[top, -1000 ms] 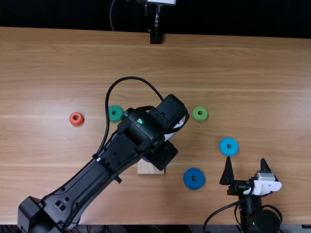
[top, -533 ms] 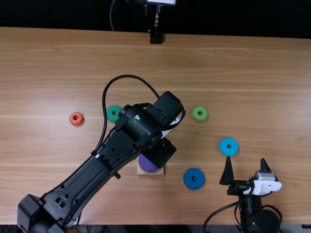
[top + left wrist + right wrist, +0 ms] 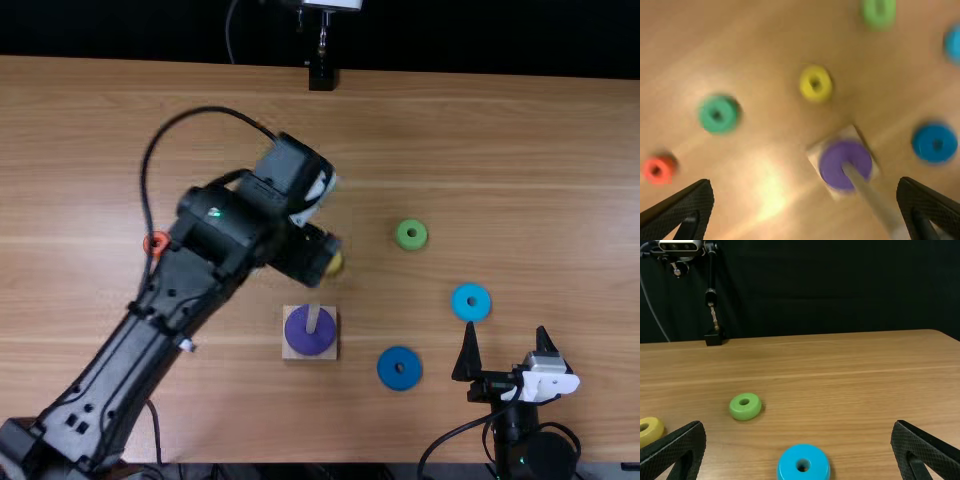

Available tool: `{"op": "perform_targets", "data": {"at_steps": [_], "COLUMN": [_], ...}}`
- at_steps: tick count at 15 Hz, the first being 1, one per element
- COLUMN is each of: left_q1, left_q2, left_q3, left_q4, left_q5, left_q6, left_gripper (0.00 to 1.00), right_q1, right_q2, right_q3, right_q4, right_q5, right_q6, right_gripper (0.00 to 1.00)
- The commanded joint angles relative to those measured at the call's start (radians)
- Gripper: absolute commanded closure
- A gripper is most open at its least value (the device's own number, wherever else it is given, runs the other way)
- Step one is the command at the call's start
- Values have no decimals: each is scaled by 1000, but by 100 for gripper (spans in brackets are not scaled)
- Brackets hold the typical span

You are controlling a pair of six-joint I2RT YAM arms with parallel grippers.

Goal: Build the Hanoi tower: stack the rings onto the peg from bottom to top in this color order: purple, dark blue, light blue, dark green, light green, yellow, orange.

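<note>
Top view, clock centred on the peg block, twelve toward the far table edge. The purple ring (image 3: 309, 332) is lying on the square wooden block (image 3: 289, 351), the peg (image 3: 313, 319) standing up through its hole. I am seeing the yellow ring (image 3: 335, 264) on the table (image 3: 520, 150) between twelve and one, partly behind the left gripper (image 3: 308, 256), which is hanging near twelve. Its jaws are standing wide apart in its wrist view.

Light green ring (image 3: 411, 235): sitting between one and two, farther out than the yellow. Light blue ring (image 3: 471, 302): sitting between two and three, well apart from the block. Dark blue ring (image 3: 400, 368): lying toward four, closer in. Orange ring (image 3: 157, 241): lying at ten, partly behind the left arm (image 3: 150, 335). In the left wrist view I am finding the dark green ring (image 3: 719, 114) on the table between the orange and yellow ones.

Out at three, I am having the right gripper (image 3: 505, 328) pointing toward twelve, jaws spread wide, one fingertip near the light blue ring.
</note>
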Motion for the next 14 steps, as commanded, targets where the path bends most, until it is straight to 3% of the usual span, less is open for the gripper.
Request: {"op": "perform_targets", "data": {"at_steps": [1, 4, 6, 8, 10, 11, 12, 13, 14], "left_q1": [81, 240, 343, 389, 401, 400, 406, 416, 432], "left_q2": [-117, -321, -484, -641, -785, -861, -943, -1029, -1110], "left_q3": [-1, -264, -445, -635, -830, -945, -1052, -1161, -1265], "left_q4": [97, 315, 357, 412, 569, 655, 720, 760, 791], "left_q5": [1, -6, -14, -15, -17, -36, -76, -95, -93], "left_q6": [0, -6, 0, -2, -2, 1, -2, -2, 0], "left_gripper": [0, 0, 0, 0, 0, 0, 0, 0, 0], "right_q1": [-10, -10, -10, -10, -10, -10, -10, -10, -10], "right_q2": [-11, -11, -11, -11, -11, -11, -11, -11, -11], "right_q3": [-9, -9, -9, -9, -9, -9, -9, -9, -9], "right_q4": [3, 3, 3, 3, 3, 3, 3, 3, 1], "right_q5": [-6, -6, -6, -8, -6, -6, -6, -6, -6], "right_q6": [2, 0, 2, 0, 2, 2, 2, 2, 2], "right_gripper": [0, 0, 0, 0, 0, 0, 0, 0, 0]}}
